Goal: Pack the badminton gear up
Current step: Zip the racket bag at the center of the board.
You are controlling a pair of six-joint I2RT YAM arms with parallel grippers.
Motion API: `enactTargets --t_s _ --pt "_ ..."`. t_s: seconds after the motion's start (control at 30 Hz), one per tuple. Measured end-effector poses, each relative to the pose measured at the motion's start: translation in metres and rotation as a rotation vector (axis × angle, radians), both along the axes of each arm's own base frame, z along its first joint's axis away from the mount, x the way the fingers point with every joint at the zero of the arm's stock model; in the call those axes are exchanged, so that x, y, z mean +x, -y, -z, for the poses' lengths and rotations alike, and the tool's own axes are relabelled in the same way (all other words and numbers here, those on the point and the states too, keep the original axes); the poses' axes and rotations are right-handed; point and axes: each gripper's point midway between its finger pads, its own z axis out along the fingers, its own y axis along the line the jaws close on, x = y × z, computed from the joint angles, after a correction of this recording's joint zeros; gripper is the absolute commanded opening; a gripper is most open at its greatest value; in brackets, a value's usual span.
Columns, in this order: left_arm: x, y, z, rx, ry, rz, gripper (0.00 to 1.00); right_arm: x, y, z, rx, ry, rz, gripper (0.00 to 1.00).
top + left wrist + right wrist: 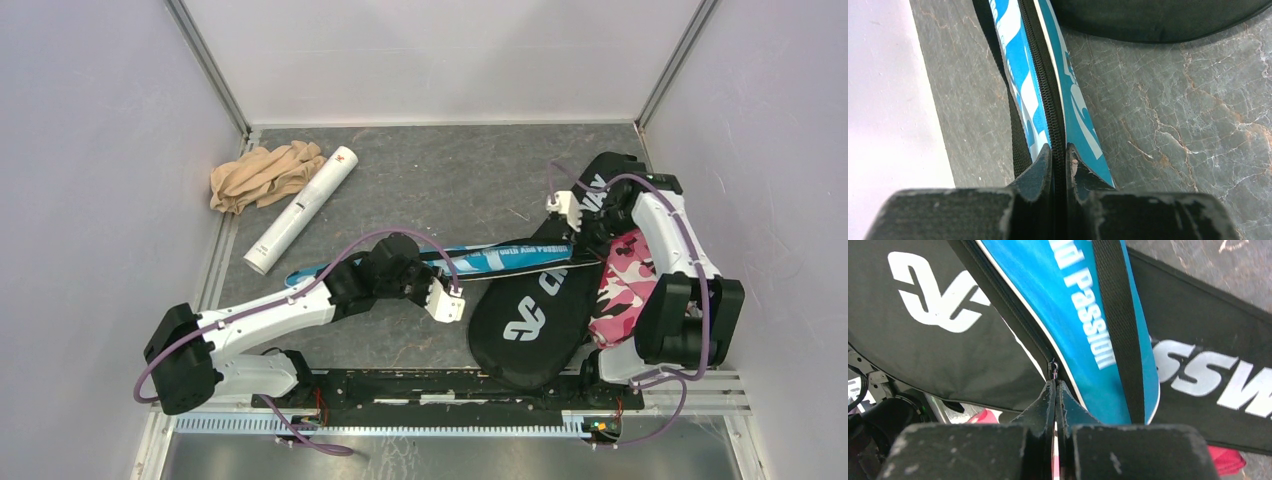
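- blue racket cover (1075, 110): smooth, slightly glossy printed fabric, black toothed zip (1045, 100)
- black racket cover (923, 365): matt woven cloth
- table (1173, 125): smooth grey marbled stone look
- tan cloth bundle (262, 172): soft, crumpled

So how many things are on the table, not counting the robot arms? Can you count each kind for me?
Racket covers: 2, one black cover and one blue cover
White tube: 1
Tan cloth bundle: 1
Pink camouflage thing: 1
Total: 5
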Motion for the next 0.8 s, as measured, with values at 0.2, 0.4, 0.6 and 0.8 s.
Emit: enactTargets --t_s 0.2,0.4,0.6,0.8 --pt "0.004 -0.002 -0.006 -0.005 -0.015 -0.022 0.02 0.01 0.032 0.0 -0.024 0.013 0.06 0.0" --pt "0.007 -0.003 -0.014 -0.021 -0.053 -0.05 0.02 0.02 0.06 -0.003 -0.025 0.028 0.12 0.0" --pt "0.01 -0.001 -0.016 -0.03 -0.083 -0.06 0.02 0.027 0.079 -0.001 -0.02 0.022 0.169 0.0" --pt "0.01 0.0 -0.016 -0.041 -0.11 -0.062 0.02 0.027 0.09 0.006 -0.002 -0.003 0.211 0.0"
